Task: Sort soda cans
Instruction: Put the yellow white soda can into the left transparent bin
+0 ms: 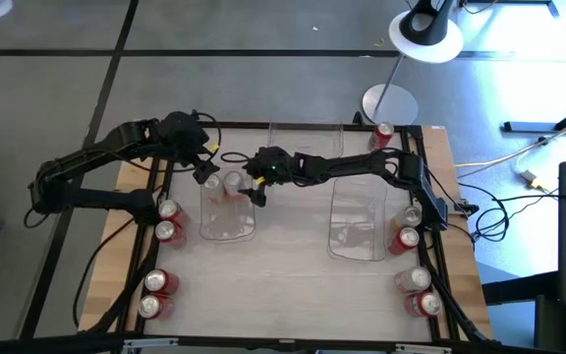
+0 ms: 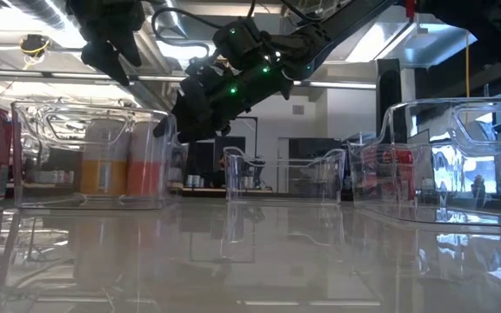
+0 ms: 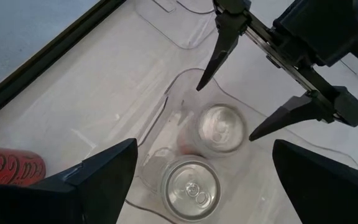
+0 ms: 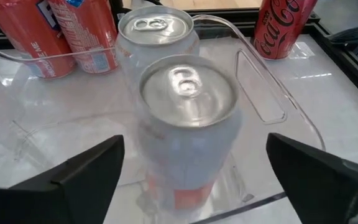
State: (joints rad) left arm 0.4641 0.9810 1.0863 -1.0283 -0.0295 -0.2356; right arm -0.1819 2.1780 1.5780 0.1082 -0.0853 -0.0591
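Two pale soda cans stand upright on their bases at the far end of the left clear bin (image 1: 228,218). My right gripper (image 4: 194,144) reaches across to that bin. It is open, with one finger on each side of the nearer pale can (image 4: 188,124) and a gap to it on both sides. The second pale can (image 4: 156,31) stands just behind it. My left gripper (image 3: 204,144) hangs open above the same bin end, over both cans (image 3: 191,186), with nothing between its fingers.
Red cans stand outside the bins: a group along the table's left edge (image 1: 168,220), another along its right edge (image 1: 411,236), and one at the far right corner (image 1: 382,133). A second clear bin (image 1: 357,224) lies right of centre. A lamp base (image 1: 389,102) stands behind the table.
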